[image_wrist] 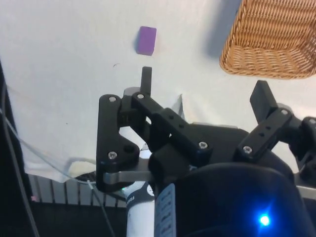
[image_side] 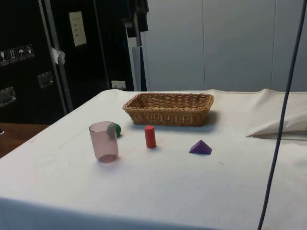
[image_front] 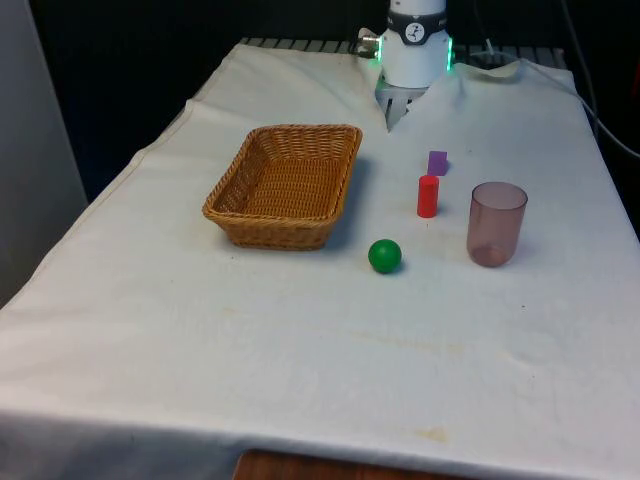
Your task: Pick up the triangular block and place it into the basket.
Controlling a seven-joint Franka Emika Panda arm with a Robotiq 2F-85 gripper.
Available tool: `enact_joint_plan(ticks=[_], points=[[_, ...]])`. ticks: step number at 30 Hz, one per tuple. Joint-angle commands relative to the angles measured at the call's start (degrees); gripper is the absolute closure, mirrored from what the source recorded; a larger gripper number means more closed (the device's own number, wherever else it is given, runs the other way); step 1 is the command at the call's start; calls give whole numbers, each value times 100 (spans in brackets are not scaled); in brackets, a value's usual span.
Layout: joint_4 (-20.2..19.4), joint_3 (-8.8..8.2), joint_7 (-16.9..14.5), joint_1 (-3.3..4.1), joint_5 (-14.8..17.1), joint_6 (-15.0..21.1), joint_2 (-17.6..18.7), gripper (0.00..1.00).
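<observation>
The hand [image_wrist: 205,89] is hanging up over the far end of the table [image_front: 300,340] with its two black fingers [image_wrist: 146,79] spread wide apart and nothing between them; so I'd say this is the very start, the approach step, nothing grabbed yet; the triangular block [image_side: 200,147] is sitting on the white cloth [image_side: 158,187] just beyond the red cylinder [image_front: 428,196] in the front view, well apart from the hand and off to the front view's right of the basket [image_front: 232,200]; it's purple, smooth-looking, a little pyramid shape from the side, though from above it reads as a flat rectangle; next move, as I see it, is dropping down over the block and lining the fingers up across its sloped faces, which looks fiddly since sloped sides could let it squirt out, so a low grip near the base seems safer; then lift and carry it across to the basket; basket is woven wicker, rectangular, flared walls, open top; also out there: a green ball [image_front: 384,256], round and matte, and a see-through pinkish cup [image_front: 496,223] standing upright, both near the cylinder; cloth is a bit wrinkled and stained
</observation>
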Motion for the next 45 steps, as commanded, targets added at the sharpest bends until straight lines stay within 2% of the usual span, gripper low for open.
enact_joint_plan(ticks=[1,2,4,9,10,18,19,25,27,28,34,35,39,43,44,45], points=[[-149,34,115,11,-103,149,-86,0],[-69,17,40,0,-29,46,-34,0],[-344,92,206,6,-172,269,-178,0],[-705,183,384,6,-281,498,-338,0],[-642,166,309,0,-212,407,-292,0],[-1261,309,699,0,-435,831,-544,0],[-1226,298,636,0,-378,768,-516,0],[-1662,367,957,-6,-550,1112,-636,0],[-1633,355,894,0,-487,1054,-596,0],[-1788,401,1043,0,-567,1192,-670,0],[-2143,504,1278,-6,-561,1415,-762,0],[-2068,487,1197,0,-504,1324,-716,0],[-2384,550,1398,-17,-607,1553,-859,0],[-2584,567,1473,-11,-665,1616,-980,0],[-2515,544,1398,0,-596,1530,-922,0],[-2641,567,1490,-11,-676,1633,-1014,0]])
